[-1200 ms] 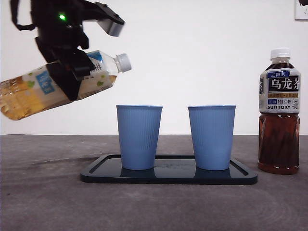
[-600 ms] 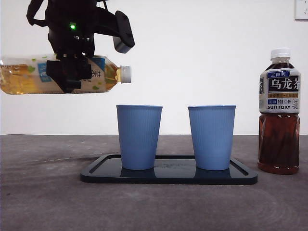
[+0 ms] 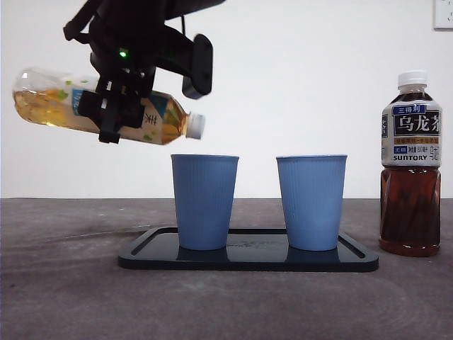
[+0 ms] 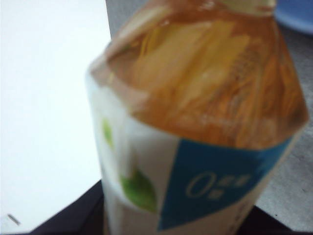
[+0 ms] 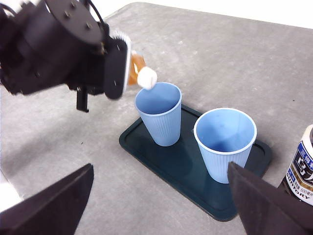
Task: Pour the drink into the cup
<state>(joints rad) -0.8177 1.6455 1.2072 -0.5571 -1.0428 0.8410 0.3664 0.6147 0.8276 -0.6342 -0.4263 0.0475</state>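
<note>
My left gripper (image 3: 113, 106) is shut on a clear bottle of yellow tea (image 3: 99, 108) with a white and blue label. The bottle is tilted with its white cap (image 3: 195, 125) pointing down, just above the left rim of the left blue cup (image 3: 204, 201). The cap is still on. The left wrist view is filled by the bottle (image 4: 195, 122). A second blue cup (image 3: 311, 201) stands to the right on the same dark tray (image 3: 248, 258). My right gripper (image 5: 161, 205) hangs open high above the table, well away from the cups (image 5: 160, 112).
A dark oolong tea bottle (image 3: 411, 164) with a white cap stands upright on the grey table right of the tray, also at the right wrist view's edge (image 5: 301, 166). A white wall is behind.
The left arm has moved right and rotated the bottle from neck-up, through level, to neck-down, bringing the cap close to the left cup's rim.
</note>
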